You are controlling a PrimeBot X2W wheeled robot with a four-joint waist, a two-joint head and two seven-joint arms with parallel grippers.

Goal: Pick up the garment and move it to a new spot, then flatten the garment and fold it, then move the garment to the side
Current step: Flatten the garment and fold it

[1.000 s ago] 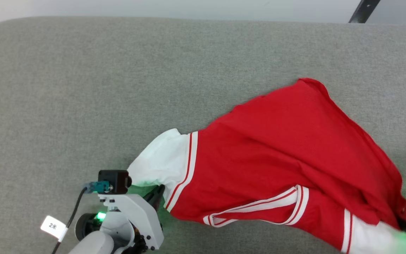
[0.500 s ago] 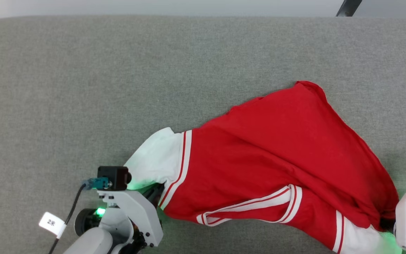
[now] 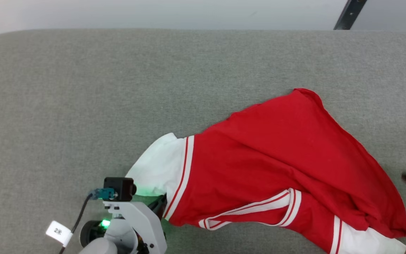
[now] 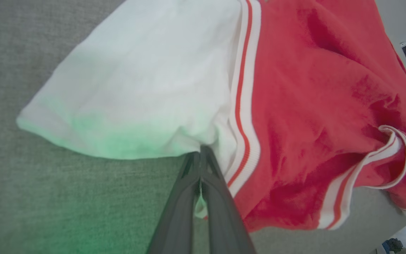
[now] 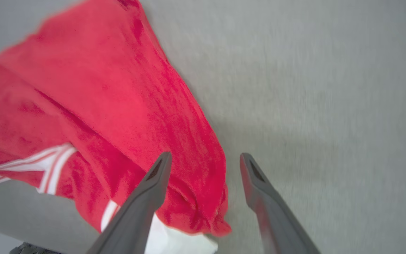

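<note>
The left gripper (image 4: 201, 150) is seen with dark fingers (image 4: 185, 208), a pale grey screw-studded housing (image 3: 143, 225), a green lamp (image 3: 105, 223), a black camera block (image 3: 118, 184), a teal plug (image 3: 103, 193) and a white-tagged black cable (image 3: 80, 215).

The jersey (image 3: 277, 158) is soft, matt red cloth with a faint nap. Its sleeve at the left fingers (image 4: 180, 208) is plain white knit, edged with ribbed striped trim. Those fingers and the right fingers (image 5: 143, 204) look like dark, smooth, matt plastic. Beneath them the table (image 3: 118, 88) wears coarse, grey, felt-like woven fabric.
</note>
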